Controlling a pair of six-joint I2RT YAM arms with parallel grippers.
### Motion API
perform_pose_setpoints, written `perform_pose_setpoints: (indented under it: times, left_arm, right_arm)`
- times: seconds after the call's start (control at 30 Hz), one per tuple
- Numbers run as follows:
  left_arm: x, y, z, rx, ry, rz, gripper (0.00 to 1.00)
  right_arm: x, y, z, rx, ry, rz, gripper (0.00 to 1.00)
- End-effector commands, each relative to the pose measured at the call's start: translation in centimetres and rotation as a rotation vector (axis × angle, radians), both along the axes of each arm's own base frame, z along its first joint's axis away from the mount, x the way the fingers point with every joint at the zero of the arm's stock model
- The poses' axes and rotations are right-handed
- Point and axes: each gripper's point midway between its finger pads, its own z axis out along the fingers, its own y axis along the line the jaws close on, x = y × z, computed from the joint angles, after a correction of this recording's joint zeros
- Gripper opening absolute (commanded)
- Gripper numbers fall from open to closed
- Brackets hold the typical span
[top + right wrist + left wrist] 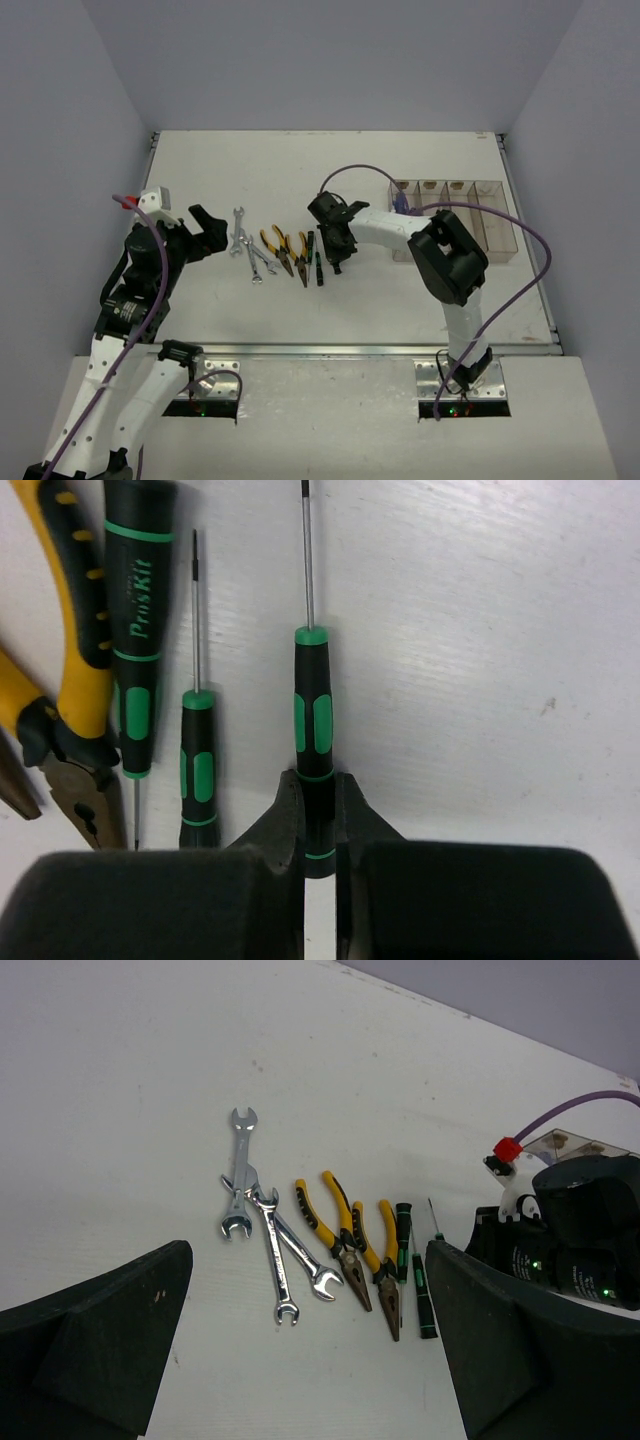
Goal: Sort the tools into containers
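Three silver wrenches, two yellow-handled pliers and black-and-green screwdrivers lie in a row mid-table. My right gripper is shut on one black-and-green screwdriver by its handle end, at or just above the table, tip pointing away; its jaws pinch the handle. Two more green screwdrivers and pliers lie to its left. My left gripper is open and empty, left of the wrenches. The clear bins stand at the right; the leftmost holds something blue and red.
In the left wrist view the pliers and screwdrivers lie between my open fingers, with the right arm at the far right. A purple cable loops past the bins. The table's metal front edge lies near the bases.
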Motion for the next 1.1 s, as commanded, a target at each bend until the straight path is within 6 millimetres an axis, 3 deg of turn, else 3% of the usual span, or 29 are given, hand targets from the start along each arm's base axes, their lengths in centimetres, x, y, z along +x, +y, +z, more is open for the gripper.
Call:
perform_pose_setpoints:
  times: [0.0, 0.07, 0.1, 0.13, 0.3, 0.33, 0.43, 0.47, 0.57, 0.7, 0.83, 0.9, 1.0, 1.07]
  left_arm:
    - [0.3, -0.4, 1.3, -0.009, -0.055, -0.014, 1.00]
    - [0.4, -0.4, 1.2, -0.008, -0.052, -0.015, 1.00]
    - [0.4, -0.4, 1.2, -0.008, -0.052, -0.016, 1.00]
    - [0.4, -0.4, 1.2, -0.008, -0.052, -0.016, 1.00]
    - [0.3, -0.4, 1.3, -0.011, -0.056, -0.017, 1.00]
    - [0.4, -0.4, 1.4, -0.012, -0.057, -0.017, 1.00]
    - [0.5, -0.6, 1.1, -0.011, -0.046, -0.026, 1.00]
    - [0.6, -0.6, 1.0, -0.010, -0.044, -0.026, 1.00]
    - [0.7, -0.7, 0.8, -0.008, -0.034, -0.029, 1.00]
    - [0.8, -0.9, 0.7, -0.008, -0.028, -0.039, 1.00]
    - [0.9, -1.1, 0.6, -0.008, -0.024, -0.047, 1.00]
    - [0.9, -1.1, 0.5, -0.008, -0.022, -0.047, 1.00]
    - [0.9, -1.1, 0.6, -0.007, -0.023, -0.049, 1.00]
    - [0.9, -1.1, 0.6, -0.007, -0.023, -0.049, 1.00]
  right_arm:
    - [-0.8, -4.0, 0.7, -0.108, -0.007, -0.018, 0.00]
    - [0.3, -5.0, 3.9, -0.076, -0.071, -0.025, 0.00]
    - [1.1, -6.3, 5.3, -0.068, -0.094, -0.049, 0.00]
    - [1.1, -6.7, 5.4, -0.077, -0.090, -0.039, 0.00]
    - [4.5, -15.6, 10.6, -0.104, -0.197, -0.080, 0.00]
    - [5.0, -16.1, 10.9, -0.118, -0.217, -0.057, 0.00]
    - [7.6, -21.9, 10.8, -0.180, -0.217, -0.101, 0.00]
    - [7.4, -22.9, 9.8, -0.200, -0.168, -0.115, 0.00]
    - [8.3, -25.8, 9.3, -0.197, -0.141, -0.194, 0.00]
    - [8.7, -27.7, 8.0, -0.229, -0.109, -0.244, 0.03]
    - [8.3, -28.7, 8.5, -0.273, -0.099, -0.310, 0.39]
    - [8.1, -27.7, 9.6, -0.250, -0.126, -0.320, 0.46]
    - [7.8, -25.1, 13.2, -0.204, -0.236, -0.297, 0.61]
    - [7.8, -22.3, 14.7, -0.163, -0.302, -0.248, 0.62]
